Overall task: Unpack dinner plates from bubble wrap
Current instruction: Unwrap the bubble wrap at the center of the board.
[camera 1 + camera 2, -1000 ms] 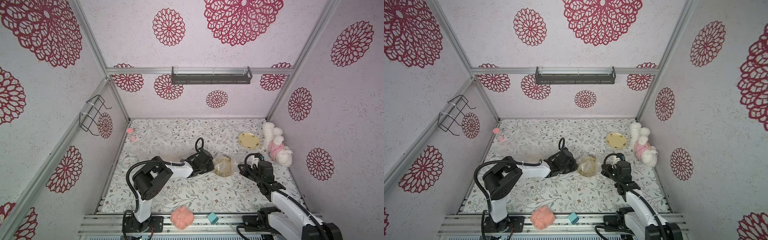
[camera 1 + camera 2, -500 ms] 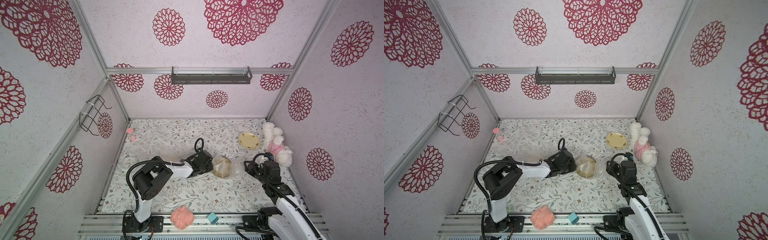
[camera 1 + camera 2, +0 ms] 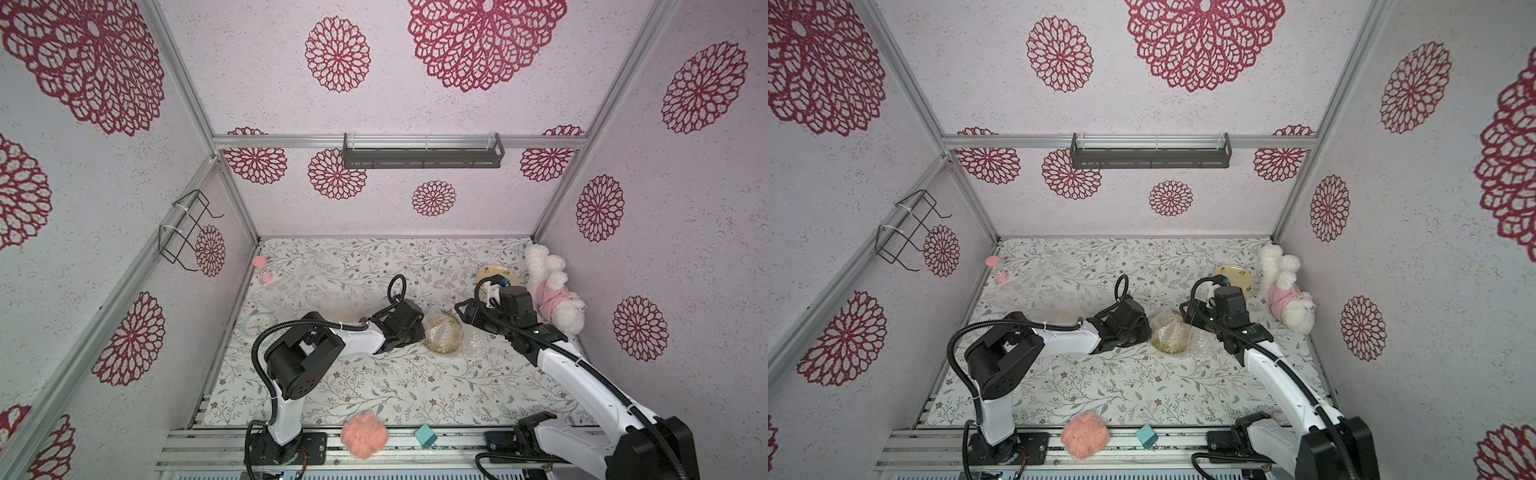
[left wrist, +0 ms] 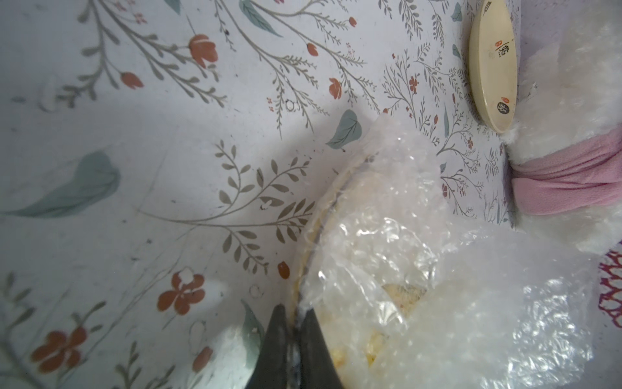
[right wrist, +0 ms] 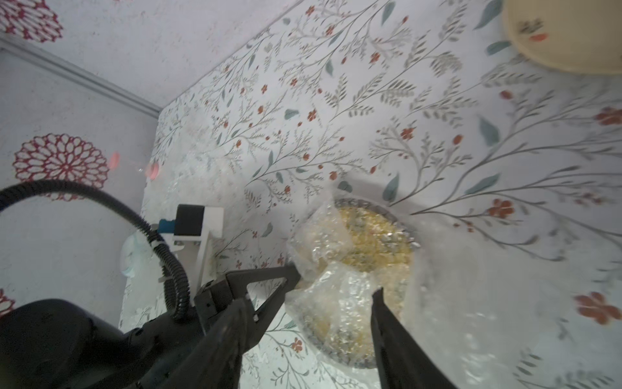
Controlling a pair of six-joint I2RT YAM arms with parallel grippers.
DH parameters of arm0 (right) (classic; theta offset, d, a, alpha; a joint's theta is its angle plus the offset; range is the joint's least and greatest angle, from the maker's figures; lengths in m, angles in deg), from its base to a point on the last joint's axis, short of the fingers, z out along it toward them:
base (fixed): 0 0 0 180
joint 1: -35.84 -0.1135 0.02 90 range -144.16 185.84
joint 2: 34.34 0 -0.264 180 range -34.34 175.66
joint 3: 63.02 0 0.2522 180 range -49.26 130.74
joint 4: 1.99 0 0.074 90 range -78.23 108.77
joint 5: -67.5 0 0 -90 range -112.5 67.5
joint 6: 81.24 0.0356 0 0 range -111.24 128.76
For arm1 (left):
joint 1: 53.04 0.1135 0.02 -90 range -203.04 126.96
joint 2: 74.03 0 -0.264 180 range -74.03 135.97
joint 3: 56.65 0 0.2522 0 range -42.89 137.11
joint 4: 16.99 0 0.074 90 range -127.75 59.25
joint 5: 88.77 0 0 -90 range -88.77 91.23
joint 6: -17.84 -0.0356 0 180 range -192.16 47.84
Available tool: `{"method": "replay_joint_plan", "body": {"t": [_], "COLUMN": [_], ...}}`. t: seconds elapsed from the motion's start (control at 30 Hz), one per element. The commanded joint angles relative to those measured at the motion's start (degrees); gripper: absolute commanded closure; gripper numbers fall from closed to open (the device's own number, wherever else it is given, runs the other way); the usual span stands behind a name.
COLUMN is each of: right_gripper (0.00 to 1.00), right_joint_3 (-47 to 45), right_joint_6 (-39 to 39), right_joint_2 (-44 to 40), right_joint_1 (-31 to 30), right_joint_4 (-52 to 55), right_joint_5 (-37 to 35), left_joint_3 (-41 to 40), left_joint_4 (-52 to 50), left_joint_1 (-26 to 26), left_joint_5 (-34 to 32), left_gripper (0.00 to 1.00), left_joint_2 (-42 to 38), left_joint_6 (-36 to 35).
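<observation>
Your right gripper (image 5: pixel 336 281) let go. A second before, its jaws were shut at the bubble wrap (image 5: pixel 340 313). Then they stood wide apart, held nothing, and hung well above the bundle. The flap it had been holding lay loose on the table (image 3: pixel 374 386), on the side of the plate toward that arm.

Your left gripper (image 4: pixel 292 318) had not moved. It stayed clenched on the rim of the yellow plate (image 3: pixel 442 338), on its own side, with some film pinched in too. That plate sat in the middle of the table, between your two arms. Shiny wrap still covered most of its top, so I think this plate was only partly unwrapped.

A cream plate (image 3: pixel 496 274) lay bare at the far side, just beside the plush toy (image 3: pixel 552 299). You probably needed a new hold on the wrap to peel the rest off.
</observation>
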Motion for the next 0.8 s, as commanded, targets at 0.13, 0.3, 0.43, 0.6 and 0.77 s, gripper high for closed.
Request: {"method": "replay_joint_plan", "body": {"t": [0.13,0.3,0.43,0.6,0.77], "right_gripper": [0.40,0.41,0.41,0.41,0.41], "right_joint_3": [-7.1,-13.0,-15.0,-17.2,-18.2], "right_joint_6": [5.0,7.1,4.6,2.1,1.4], "right_joint_2": [1.9,-0.2,-2.4,-0.2,1.7], "right_joint_1": [-0.1,3.4,7.7,12.0,13.1], "right_joint_4": [-7.0,-9.2,-7.3,-8.2,-9.9], "right_joint_5": [1.6,3.7,4.6,6.0,5.6], "left_joint_3": [1.2,0.9,-0.3,-0.6,-0.9], "left_joint_4": [-2.2,-2.2,-1.4,-1.3,-0.5], "left_joint_1": [0.7,0.8,0.8,1.0,1.2], "left_joint_5": [-2.2,-2.3,-2.9,-2.6,-2.4], "left_gripper": [1.00,1.00,1.00,1.00,1.00], "left_joint_2": [0.2,0.2,-0.5,-0.4,-0.7], "left_joint_6": [-1.0,-0.9,-0.6,-0.4,-0.8]}}
